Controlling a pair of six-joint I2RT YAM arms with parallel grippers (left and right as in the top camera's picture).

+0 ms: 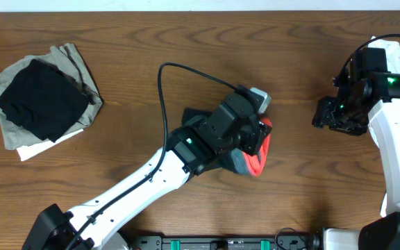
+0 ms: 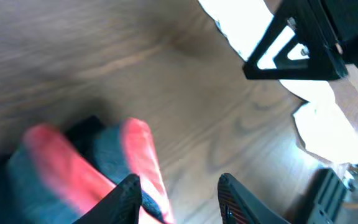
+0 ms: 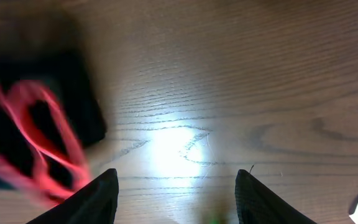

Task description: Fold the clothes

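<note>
A dark grey and red garment (image 1: 254,158) lies bunched at the table's centre, partly hidden under my left arm. In the left wrist view it fills the lower left as red and dark grey folds (image 2: 73,168). My left gripper (image 2: 180,186) is open, its left finger well above the garment's red edge and nothing between the fingers. The gripper itself (image 1: 259,135) sits over the garment in the overhead view. My right gripper (image 1: 328,114) is open and empty above bare wood at the right (image 3: 176,180). The garment (image 3: 36,137) shows blurred at the left of that view.
A stack of folded clothes (image 1: 44,101), black on top of beige and white, sits at the table's far left. A black cable (image 1: 169,97) loops from my left arm across the wood. White cloth shows at the right of the left wrist view.
</note>
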